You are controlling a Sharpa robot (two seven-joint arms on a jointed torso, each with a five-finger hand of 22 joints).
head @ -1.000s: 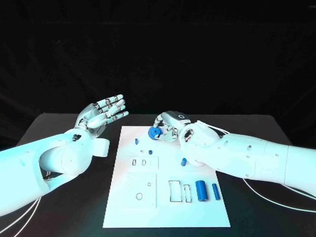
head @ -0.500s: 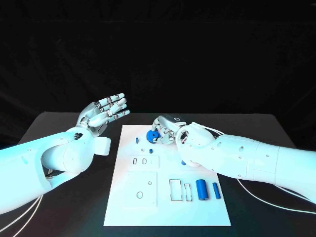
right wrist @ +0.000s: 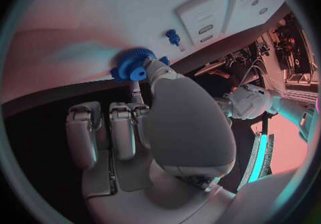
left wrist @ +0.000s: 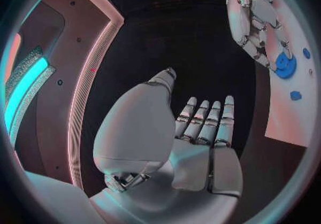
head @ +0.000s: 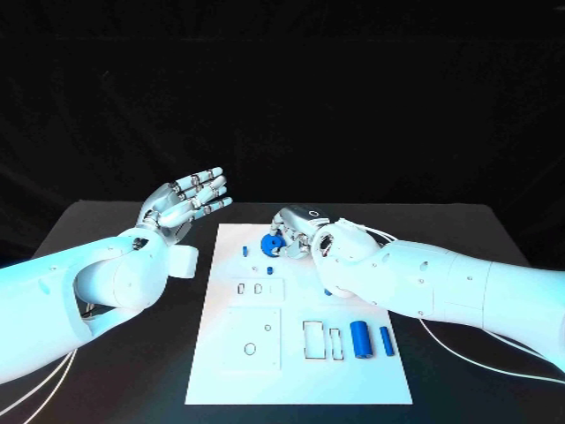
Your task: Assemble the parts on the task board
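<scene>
The right robot hand is gripping a blue gear at the far end of the task board, w/ the gear sitting low over or on the white plate; can't tell if it's touching. In the right wrist view the gear is being pinched at a fingertip, just beside a small blue peg. The left robot hand is hanging raised off the board's left side, fingers apart, holding nothing.

Risks, as I'm judging them: the pinch looks shallow, so the gear could be slipping or tilting as it's being pressed down, and jamming instead of seating. The hand is also blocking the head cam's view of the seat, so misalignment may be going unnoticed. Nearby small blue pegs could be getting knocked by the other fingers. Two blue cylinders near the board's near right corner are lying well apart from all this.

Vs the earlier pics: the right hand and gear are sitting slightly lower and nearer the robot, w/ the forearm reaching further in. The left hand is staying put, and so are the cylinders.
</scene>
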